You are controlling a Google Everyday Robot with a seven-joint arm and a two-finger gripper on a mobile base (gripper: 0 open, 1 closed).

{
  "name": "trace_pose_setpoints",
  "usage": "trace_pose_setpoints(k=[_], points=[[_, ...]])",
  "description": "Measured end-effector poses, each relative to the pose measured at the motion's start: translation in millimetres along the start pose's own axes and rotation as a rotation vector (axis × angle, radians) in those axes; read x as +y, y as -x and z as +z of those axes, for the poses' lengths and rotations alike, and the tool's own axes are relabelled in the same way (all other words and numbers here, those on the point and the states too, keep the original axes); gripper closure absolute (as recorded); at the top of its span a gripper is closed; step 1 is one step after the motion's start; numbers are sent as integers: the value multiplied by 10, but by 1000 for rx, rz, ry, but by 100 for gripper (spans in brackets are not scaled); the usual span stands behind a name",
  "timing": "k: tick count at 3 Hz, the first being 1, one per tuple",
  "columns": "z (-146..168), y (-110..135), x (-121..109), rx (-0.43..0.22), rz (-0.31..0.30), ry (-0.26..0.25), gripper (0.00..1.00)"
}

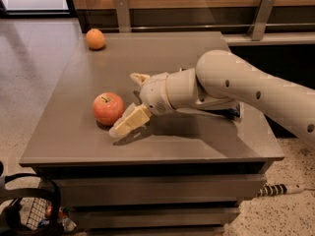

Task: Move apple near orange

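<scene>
A white, rounded robot arm [236, 85] reaches in from the right across a grey, flat-topped table [197, 48]; its upper length is cut off at the picture's right edge. Behind the forearm lies a dark blue object [232, 113]. Only a sliver of it shows past the arm, too little to say what it is. At the bottom left corner a black wire basket [29, 213] is cropped by the frame, its contents unclear. A ribbed grey cable [278, 189] lies on the speckled floor at lower right.

The cream-coloured two-finger gripper [125, 103] sits low over the table's left half with its fingers spread wide and nothing grasped. One finger points up and back. The other slants down to the tabletop just beside the round reddish apple [108, 108] with its short dark stem. The apple stands on the table at the gripper's left, just outside the gap between the fingers. Whether the lower finger touches its skin cannot be made out.

The small, plain orange fruit [95, 39] rests at the table's far left corner, well apart from both apple and gripper. Two grey metal brackets [261, 14] rise against the wooden wall behind.
</scene>
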State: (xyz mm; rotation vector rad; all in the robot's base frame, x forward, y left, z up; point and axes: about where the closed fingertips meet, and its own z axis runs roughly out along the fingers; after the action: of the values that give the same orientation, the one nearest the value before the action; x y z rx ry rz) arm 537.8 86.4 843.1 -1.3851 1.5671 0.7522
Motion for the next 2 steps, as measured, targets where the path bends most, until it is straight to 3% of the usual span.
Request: trace_pose_setpoints(k=[1,2], points=[[103,-9,76,-66,3,46,2],[151,126,181,-119,-28,94,18]])
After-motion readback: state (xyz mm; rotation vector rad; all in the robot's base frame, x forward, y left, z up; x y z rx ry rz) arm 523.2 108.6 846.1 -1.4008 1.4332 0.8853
